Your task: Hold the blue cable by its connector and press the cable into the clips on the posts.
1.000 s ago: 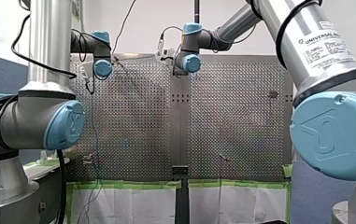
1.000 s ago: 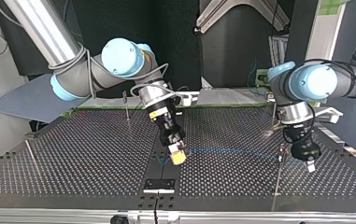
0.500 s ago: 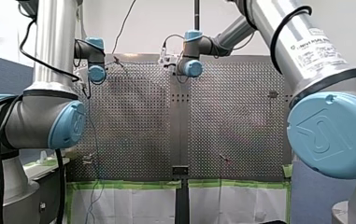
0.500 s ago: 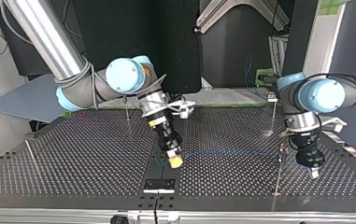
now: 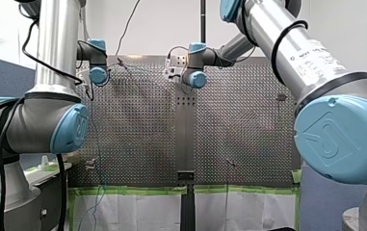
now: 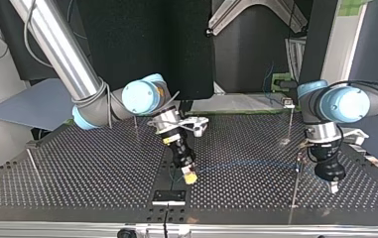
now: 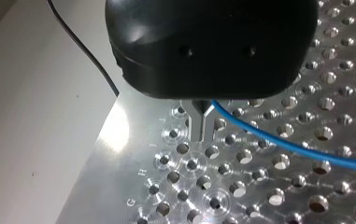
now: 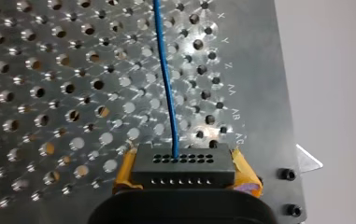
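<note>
Well, one view at a time.

- Front view: my left arm (image 5: 51,120) comes in at the left and my right arm (image 5: 316,91) at the right, both reaching to the far end of the perforated table (image 5: 137,130). Green tape (image 5: 133,190) lines its near edge. My wrists hide both sets of jaws here, so from this side I cannot tell how they stand.
- Top view: my right gripper (image 6: 189,177) hangs tilted, low over the middle of the table, near a black plate (image 6: 169,197), with its yellow pads showing. The blue cable (image 6: 246,162) leaves it and runs low over the holes toward the view's right, as far as a thin leaning post (image 6: 294,188). My left gripper (image 6: 333,187) points down just beyond it. A post (image 6: 289,124) with a small clip on top stands further back at the right, and another post (image 6: 135,121) stands left of the middle. Whether the cable sits in any clip I cannot tell.
- Left wrist view: my metal fingers (image 7: 201,123) are pressed together, tips near the table. The cable passes just beside their root and trails off over the holes — pinched or merely alongside, I cannot tell.
- Right wrist view: my yellow pads (image 8: 243,175) are clamped on the black connector (image 8: 183,168), one on each side. The cable leaves its row of holes and runs straight ahead over the table.
</note>
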